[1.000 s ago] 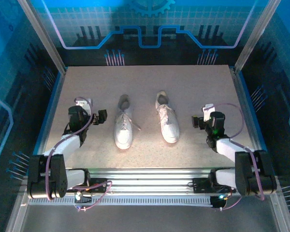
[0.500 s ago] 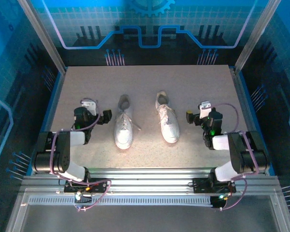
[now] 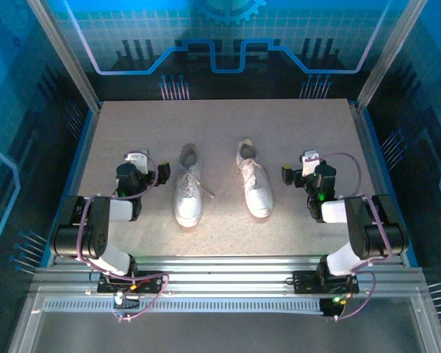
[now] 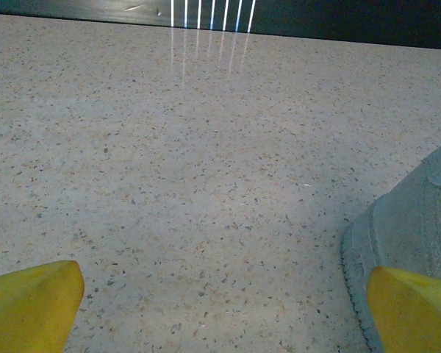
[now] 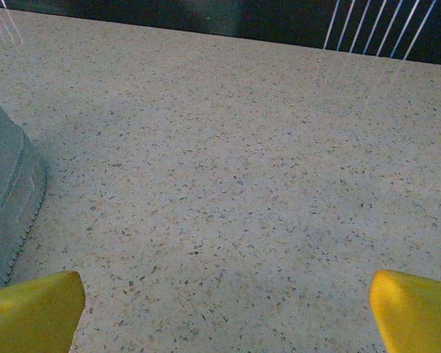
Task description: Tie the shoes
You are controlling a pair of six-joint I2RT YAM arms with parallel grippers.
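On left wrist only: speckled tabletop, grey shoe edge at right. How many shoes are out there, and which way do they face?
Observer: Two, side by side: left shoe and right shoe, toes toward the near edge of the table.
Operator: Laces?
Observer: A lace end trails off the left shoe onto the table, toward the right shoe. Whether either shoe is knotted is too small to tell.
Operator: Right claw?
Observer: The right claw is open and empty, low over the table just outside the right shoe.
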